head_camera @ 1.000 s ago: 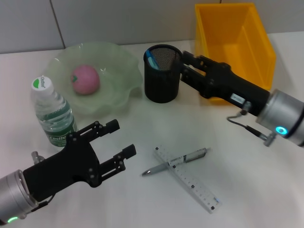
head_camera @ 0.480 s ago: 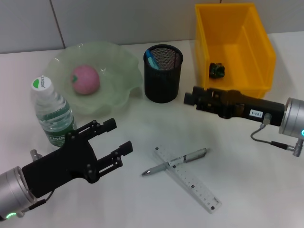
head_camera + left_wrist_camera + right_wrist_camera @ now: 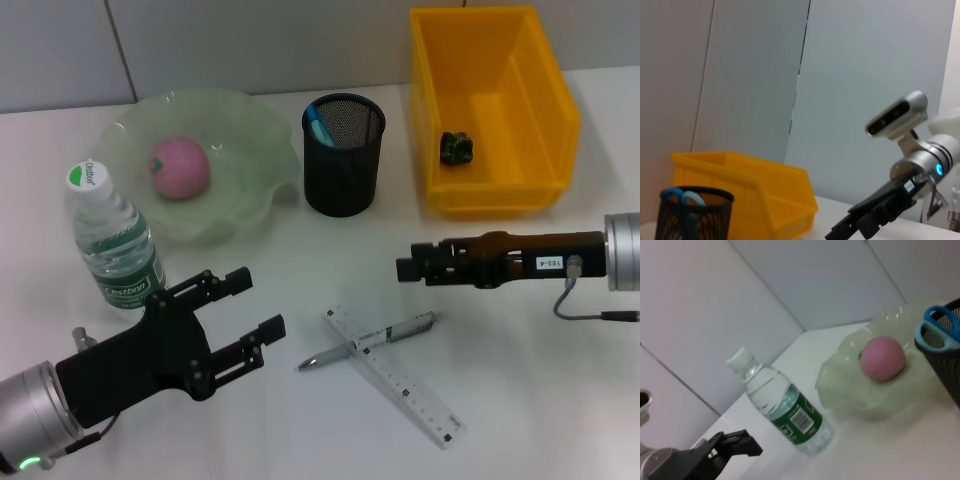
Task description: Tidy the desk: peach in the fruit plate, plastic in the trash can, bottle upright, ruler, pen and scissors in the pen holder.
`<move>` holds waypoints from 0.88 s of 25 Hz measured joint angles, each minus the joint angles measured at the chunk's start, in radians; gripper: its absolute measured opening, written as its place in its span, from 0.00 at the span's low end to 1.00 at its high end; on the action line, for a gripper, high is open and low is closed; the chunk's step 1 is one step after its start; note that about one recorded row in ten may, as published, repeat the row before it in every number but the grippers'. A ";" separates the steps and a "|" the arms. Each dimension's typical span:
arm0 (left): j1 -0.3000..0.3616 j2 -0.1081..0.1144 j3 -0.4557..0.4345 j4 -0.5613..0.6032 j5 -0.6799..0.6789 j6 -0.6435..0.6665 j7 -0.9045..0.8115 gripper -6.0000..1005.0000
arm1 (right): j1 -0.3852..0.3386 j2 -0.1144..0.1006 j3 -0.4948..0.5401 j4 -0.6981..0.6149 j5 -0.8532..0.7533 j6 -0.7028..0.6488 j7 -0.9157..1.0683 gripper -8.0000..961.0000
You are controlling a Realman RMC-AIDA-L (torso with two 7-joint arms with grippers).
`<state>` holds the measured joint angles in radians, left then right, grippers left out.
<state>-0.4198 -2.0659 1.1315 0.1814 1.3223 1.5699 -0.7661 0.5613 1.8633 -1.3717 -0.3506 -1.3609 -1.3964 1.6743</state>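
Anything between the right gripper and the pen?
No: in the head view only bare table separates the right gripper from the pen, which lies across the ruler.

peach (image 3: 180,168) pink, in green fruit plate (image 3: 255,130) | bottle (image 3: 112,240) upright | scissors (image 3: 318,128) in mesh pen holder (image 3: 342,180) | pen (image 3: 385,337) crossing ruler (image 3: 410,385) on tabletop | plastic (image 3: 458,148) in yellow trash can (image 3: 530,70)

pen (image 3: 368,341) crossing ruler (image 3: 395,376), open tabletop around
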 joint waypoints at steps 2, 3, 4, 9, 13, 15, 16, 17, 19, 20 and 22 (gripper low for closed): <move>0.000 0.000 0.010 0.001 0.000 -0.005 -0.006 0.67 | 0.022 -0.011 0.023 -0.005 -0.072 -0.016 0.045 0.66; 0.000 0.000 0.013 0.001 0.000 -0.008 -0.007 0.67 | 0.033 -0.015 0.031 -0.009 -0.104 -0.021 0.068 0.66; 0.000 0.000 0.016 0.001 0.000 -0.011 -0.007 0.67 | 0.043 -0.018 0.037 -0.013 -0.133 -0.026 0.087 0.66; 0.002 0.000 0.020 0.009 0.000 -0.017 -0.003 0.67 | 0.125 -0.028 0.047 -0.066 -0.339 -0.041 0.270 0.66; 0.007 0.001 0.021 0.015 0.000 -0.025 -0.004 0.67 | 0.168 -0.022 0.048 -0.152 -0.457 -0.043 0.390 0.66; 0.007 0.001 0.021 0.015 0.000 -0.029 -0.006 0.67 | 0.194 -0.020 0.049 -0.173 -0.498 -0.046 0.433 0.66; 0.007 0.001 0.021 0.015 0.000 -0.032 -0.007 0.67 | 0.206 -0.020 0.048 -0.179 -0.511 -0.048 0.447 0.66; 0.007 0.001 0.021 0.016 0.000 -0.035 -0.007 0.67 | 0.221 -0.020 0.047 -0.183 -0.526 -0.052 0.463 0.66; 0.007 0.001 0.021 0.016 0.000 -0.039 -0.008 0.67 | 0.245 -0.017 0.042 -0.200 -0.550 -0.060 0.489 0.66; 0.008 0.002 0.021 0.016 0.000 -0.042 -0.008 0.67 | 0.257 -0.013 0.039 -0.210 -0.562 -0.066 0.504 0.66; 0.009 0.003 0.021 0.017 0.000 -0.045 -0.009 0.67 | 0.279 -0.003 0.037 -0.240 -0.612 -0.076 0.549 0.66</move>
<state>-0.4103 -2.0632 1.1522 0.1979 1.3222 1.5245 -0.7752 0.8404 1.8600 -1.3344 -0.5907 -1.9724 -1.4726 2.2234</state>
